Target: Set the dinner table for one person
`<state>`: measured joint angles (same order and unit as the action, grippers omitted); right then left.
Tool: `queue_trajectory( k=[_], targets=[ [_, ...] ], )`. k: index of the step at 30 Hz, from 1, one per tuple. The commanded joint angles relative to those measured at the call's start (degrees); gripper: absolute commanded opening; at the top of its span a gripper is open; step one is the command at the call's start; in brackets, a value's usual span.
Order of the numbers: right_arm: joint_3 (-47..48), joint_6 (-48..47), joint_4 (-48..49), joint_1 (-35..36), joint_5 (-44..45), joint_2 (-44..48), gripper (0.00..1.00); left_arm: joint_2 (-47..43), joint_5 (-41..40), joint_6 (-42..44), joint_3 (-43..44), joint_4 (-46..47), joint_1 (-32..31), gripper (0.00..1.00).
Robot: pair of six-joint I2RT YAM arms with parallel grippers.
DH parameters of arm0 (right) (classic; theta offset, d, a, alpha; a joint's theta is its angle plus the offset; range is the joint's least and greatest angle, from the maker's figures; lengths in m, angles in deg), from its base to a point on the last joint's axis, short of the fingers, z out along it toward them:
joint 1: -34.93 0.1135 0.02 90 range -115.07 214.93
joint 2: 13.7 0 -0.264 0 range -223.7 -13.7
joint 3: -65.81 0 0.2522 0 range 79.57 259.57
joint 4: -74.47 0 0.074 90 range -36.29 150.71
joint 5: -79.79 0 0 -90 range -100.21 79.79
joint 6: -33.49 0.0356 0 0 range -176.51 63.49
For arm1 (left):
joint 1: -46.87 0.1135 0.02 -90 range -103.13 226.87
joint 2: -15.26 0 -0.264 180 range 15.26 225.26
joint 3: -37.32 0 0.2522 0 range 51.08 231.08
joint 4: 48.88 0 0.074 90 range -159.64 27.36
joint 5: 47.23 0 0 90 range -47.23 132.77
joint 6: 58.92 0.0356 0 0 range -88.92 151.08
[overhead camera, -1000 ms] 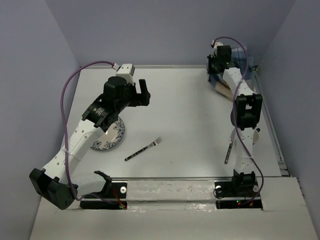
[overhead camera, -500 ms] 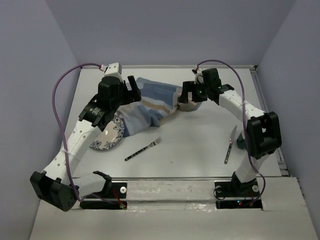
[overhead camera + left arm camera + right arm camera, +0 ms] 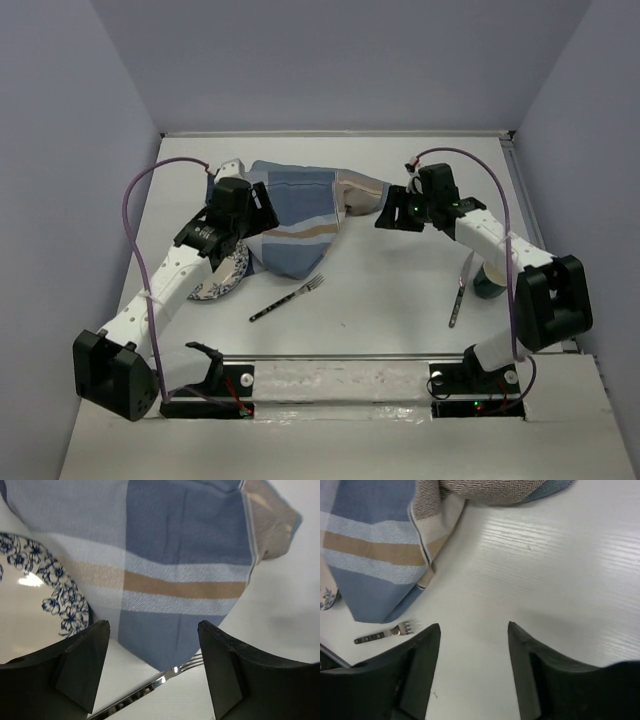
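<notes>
The dinner table (image 3: 400, 290) is a plain white top. A blue-and-beige striped cloth (image 3: 300, 215) lies rumpled on it, back of centre, its left edge over a blue-patterned plate (image 3: 222, 280). A fork (image 3: 288, 297) lies in front of the cloth and a knife (image 3: 459, 290) lies at the right. My left gripper (image 3: 262, 222) hovers open over the cloth's near corner (image 3: 185, 555), nothing between its fingers (image 3: 90, 665). My right gripper (image 3: 388, 215) stands open over bare table just right of the cloth (image 3: 375, 545), holding nothing.
A dark cup (image 3: 490, 282) stands at the right, partly behind my right arm, next to the knife. Grey walls close the table in on three sides. The fork (image 3: 382, 634) and a sliver of the plate (image 3: 326, 600) show in the right wrist view.
My right gripper carried the cloth from the back right corner to the table's middle, let it go and drew back to the right. My left arm dropped lower over the cloth and plate.
</notes>
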<state>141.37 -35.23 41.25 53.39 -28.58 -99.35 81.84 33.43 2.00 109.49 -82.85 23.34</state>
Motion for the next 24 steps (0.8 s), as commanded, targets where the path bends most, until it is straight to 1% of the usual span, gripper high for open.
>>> queue_trajectory(
  k=[1, 2, 3, 5, 6, 8, 9, 12, 14, 15, 16, 17, 19, 20, 21, 22, 24],
  targets=[
    [1.7, 3.3, 5.3, 0.4, 2.7, -5.3, 0.73, -2.6, -0.6, -2.1, -4.9, 1.3, 0.2, 0.81],
    [4.6, 3.9, 6.1, 0.4, 2.8, -8.6, 0.89, -2.8, -0.2, -2.4, -5.5, 2.4, 0.2, 0.81],
    [5.9, 4.5, 6.6, 0.4, 3.0, -10.3, 0.95, -3.3, 0.2, -2.6, -5.9, 3.0, 0.2, 0.81],
    [9.6, 6.7, 8.9, 0.4, 2.7, -13.8, 1.0, -3.5, 0.6, -2.1, -7.3, 3.9, 0.2, 0.8],
    [10.8, 7.9, 9.5, 0.4, 4.9, -17.5, 1.0, -3.5, 0.3, -1.4, -8.0, 3.8, 0.2, 0.8],
    [14.1, 9.0, 9.7, 0.4, 8.0, -20.9, 0.99, -3.5, -0.1, -0.8, -8.8, 3.7, 0.2, 0.8],
    [15.1, 9.1, 9.8, 0.4, 11.0, -23.8, 0.98, -3.6, -0.4, -0.5, -9.1, 3.5, 0.2, 0.8],
    [18.6, 10.0, 10.1, 0.4, 13.3, -28.4, 0.93, -3.8, -0.4, 0.4, -9.7, 3.1, 0.1, 0.8],
    [21.5, 11.2, 10.0, 0.4, 14.2, -32.0, 0.89, -4.0, -0.5, 1.1, -9.7, 2.5, 0.2, 0.8],
    [22.3, 11.3, 10.1, 0.4, 15.3, -32.9, 0.84, -4.2, -0.4, 1.3, -9.7, 2.5, 0.2, 0.79],
    [24.1, 11.4, 10.1, 0.4, 15.7, -34.9, 0.76, -4.3, -0.5, 1.5, -9.7, 2.5, 0.2, 0.79],
    [24.9, 11.4, 10.0, 0.4, 15.9, -35.9, 0.72, -4.0, -0.3, 1.7, -9.6, 2.5, 0.1, 0.79],
    [26.7, 11.4, 9.7, 0.4, 17.6, -37.2, 0.47, -3.4, -0.1, 1.9, -9.5, 2.5, 0.1, 0.79],
    [28.3, 11.4, 9.7, 0.4, 18.1, -37.7, 0.25, -2.8, -0.1, 2.0, -9.4, 2.5, 0.1, 0.79],
    [29.2, 11.4, 9.6, 0.4, 20.0, -37.8, 0.1, -2.3, -0.1, 2.1, -9.4, 2.6, 0.0, 0.79],
    [31.3, 11.3, 9.7, -0.3, 21.5, -37.8, 0.0, -1.9, -0.1, 2.2, -9.2, 2.7, -0.2, 0.79],
    [33.8, 10.8, 9.5, -1.6, 23.0, -37.8, 0.0, -0.7, -0.1, 2.3, -8.9, 2.9, -0.5, 0.79]
  ],
)
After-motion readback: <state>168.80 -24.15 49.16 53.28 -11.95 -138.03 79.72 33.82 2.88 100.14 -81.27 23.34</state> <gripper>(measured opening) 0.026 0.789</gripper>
